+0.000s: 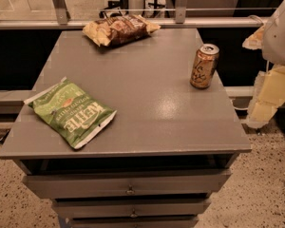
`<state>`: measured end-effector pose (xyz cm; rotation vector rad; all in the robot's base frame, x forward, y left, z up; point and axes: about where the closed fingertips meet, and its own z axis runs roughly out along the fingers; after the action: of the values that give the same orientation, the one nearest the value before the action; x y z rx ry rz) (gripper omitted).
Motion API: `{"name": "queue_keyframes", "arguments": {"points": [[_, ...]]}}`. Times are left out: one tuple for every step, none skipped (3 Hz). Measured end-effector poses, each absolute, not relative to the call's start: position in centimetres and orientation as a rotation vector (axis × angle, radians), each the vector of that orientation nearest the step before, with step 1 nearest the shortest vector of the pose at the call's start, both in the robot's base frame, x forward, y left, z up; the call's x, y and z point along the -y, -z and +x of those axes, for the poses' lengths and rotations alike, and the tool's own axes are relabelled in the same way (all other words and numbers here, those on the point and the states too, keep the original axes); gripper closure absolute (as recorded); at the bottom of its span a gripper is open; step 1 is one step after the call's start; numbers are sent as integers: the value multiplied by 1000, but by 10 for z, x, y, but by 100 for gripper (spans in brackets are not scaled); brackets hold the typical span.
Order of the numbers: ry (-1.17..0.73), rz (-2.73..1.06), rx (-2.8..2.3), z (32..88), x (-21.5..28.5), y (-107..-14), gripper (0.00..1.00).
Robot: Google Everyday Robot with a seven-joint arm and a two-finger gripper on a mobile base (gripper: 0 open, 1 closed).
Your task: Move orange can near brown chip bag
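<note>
The orange can (204, 66) stands upright near the right edge of the grey table top (147, 94), with a silver top and dark lettering on its side. The brown chip bag (119, 29) lies crinkled at the far edge of the table, left of centre, with pale yellow ends. My gripper (267, 99) hangs off the right side of the table, below the white arm housing (281, 32). It is to the right of the can and apart from it, holding nothing that I can see.
A green Kettle chip bag (70, 112) lies at the front left of the table. Drawers (128, 184) sit below the front edge. A railing (133, 20) and dark gap run behind the table. Speckled floor lies around it.
</note>
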<state>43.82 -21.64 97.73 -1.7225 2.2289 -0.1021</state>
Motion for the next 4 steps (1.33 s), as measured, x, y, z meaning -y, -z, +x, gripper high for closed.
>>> {"name": "queue_keyframes", "arguments": {"points": [[102, -1722, -2229, 438, 216, -977, 0], [87, -1676, -2212, 461, 219, -958, 0], [52, -1625, -2215, 491, 226, -931, 0], [36, -1543, -2204, 528, 235, -908, 0]]}}
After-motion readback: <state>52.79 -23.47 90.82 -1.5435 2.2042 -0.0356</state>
